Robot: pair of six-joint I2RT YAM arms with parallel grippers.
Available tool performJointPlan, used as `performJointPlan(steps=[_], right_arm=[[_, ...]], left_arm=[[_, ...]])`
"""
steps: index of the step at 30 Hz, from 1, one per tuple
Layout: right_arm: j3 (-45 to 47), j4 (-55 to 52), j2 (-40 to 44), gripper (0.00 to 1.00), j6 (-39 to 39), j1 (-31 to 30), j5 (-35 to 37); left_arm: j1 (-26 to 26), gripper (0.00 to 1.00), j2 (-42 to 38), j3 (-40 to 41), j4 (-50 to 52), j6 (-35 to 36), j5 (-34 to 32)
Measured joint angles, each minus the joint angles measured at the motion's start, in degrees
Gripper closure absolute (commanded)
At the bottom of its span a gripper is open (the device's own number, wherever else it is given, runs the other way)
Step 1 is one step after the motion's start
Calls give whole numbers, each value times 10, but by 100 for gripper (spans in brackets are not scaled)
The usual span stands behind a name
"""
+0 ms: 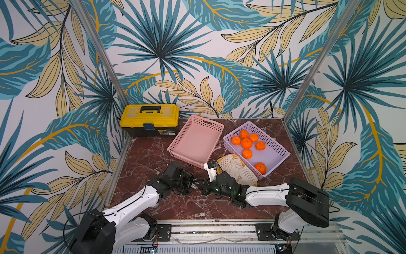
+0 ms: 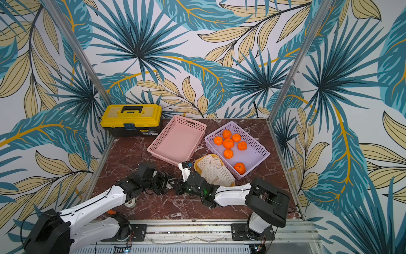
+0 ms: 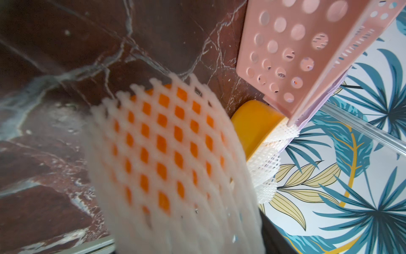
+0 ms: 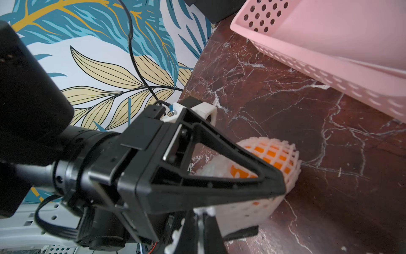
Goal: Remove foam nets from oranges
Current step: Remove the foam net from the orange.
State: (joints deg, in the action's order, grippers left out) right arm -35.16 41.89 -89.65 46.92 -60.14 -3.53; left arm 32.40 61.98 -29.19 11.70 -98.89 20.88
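In both top views your two arms reach in low from the front corners and meet tip to tip over the worktop (image 1: 140,158), in front of the pink basket (image 1: 204,124). The left forearm slants inward. The right forearm lies almost level and points across at it. The left end effector (image 1: 190,183) and right end effector (image 1: 200,185) have a white net (image 1: 194,186) between them. Seven bare oranges (image 1: 246,143) sit in the purple basket (image 1: 277,145). Loose nets (image 1: 237,170) are heaped on a yellow plate (image 1: 236,156) just beside it. A toolbox (image 1: 150,119) stands at the back.

In the left wrist view the net (image 3: 167,158) fills the lower middle, with its orange (image 3: 162,141) showing through the holes.

In the right wrist view the left jaws flank the netted orange (image 4: 278,165), one finger across it. You cannot tell whether they clamp it. The right end effector is pressed together, pinching the net's edge.
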Motion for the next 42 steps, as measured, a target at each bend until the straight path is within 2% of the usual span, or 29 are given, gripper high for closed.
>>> performJointPlan(steps=[2,4,11,14,17,24,29,33,40,42], right_arm=[[4,1,6,100,0,0,-4],[8,1,11,93,-2,0,-9],[22,3,16,47,-4,2,-14],[36,7,24,32,4,3,-1],[44,9,39,25,9,5,9],[40,-9,49,21,4,12,14],[30,-19,45,22,-3,12,4],[22,-1,24,31,-4,13,-25],[16,23,5,57,-2,14,-47],[14,27,5,63,-5,13,-47]], left_arm=[[0,58,-3,0,-3,-5,-4],[0,68,-4,0,-5,-6,-6],[0,96,-6,0,-9,-8,-11],[0,100,-6,0,-6,-6,-11],[0,100,-6,0,-5,-8,-11],[0,97,-6,0,-3,-8,-10],[0,96,-5,0,-3,-7,-6],[0,90,-3,0,-3,-5,-4],[-3,77,4,0,3,-1,-7],[-4,76,4,0,3,-1,-9]])
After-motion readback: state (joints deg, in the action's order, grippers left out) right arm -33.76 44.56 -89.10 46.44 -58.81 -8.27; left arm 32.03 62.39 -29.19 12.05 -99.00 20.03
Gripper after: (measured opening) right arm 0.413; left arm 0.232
